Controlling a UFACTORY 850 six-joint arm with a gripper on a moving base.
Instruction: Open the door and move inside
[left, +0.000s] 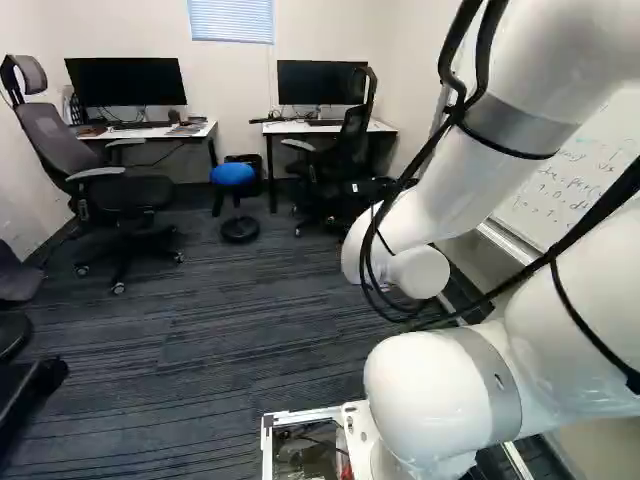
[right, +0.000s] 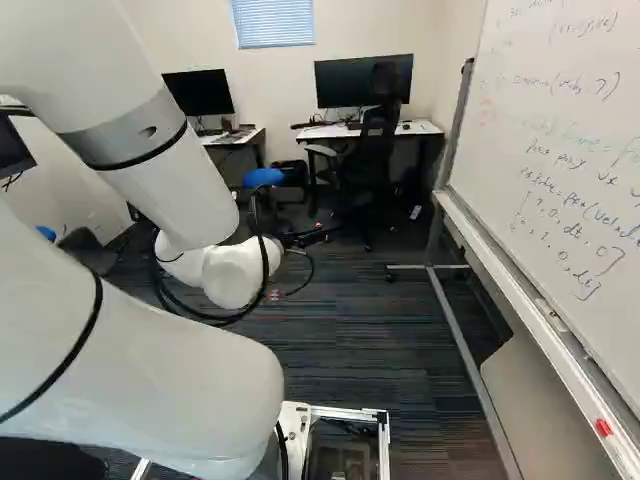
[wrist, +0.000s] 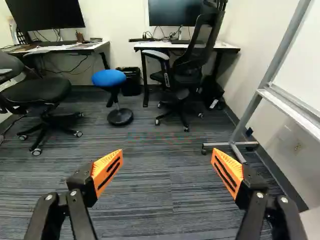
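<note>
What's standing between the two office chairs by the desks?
A blue-topped stool stands there, with a black bin close beside it, toward the chair that has the whiteboard stand near it. The wrist view shows this.

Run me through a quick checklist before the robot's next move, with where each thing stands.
1. Gripper open: ok.
2. Door in sight: not ok, none shows in any view.
3. Blue stool off the gripper: ok, it stands back near the desks.
4. Whiteboard off the arm: ok, a gap shows in the right base view.
5. Space behind the base: cannot tell, no view looks there.
</note>
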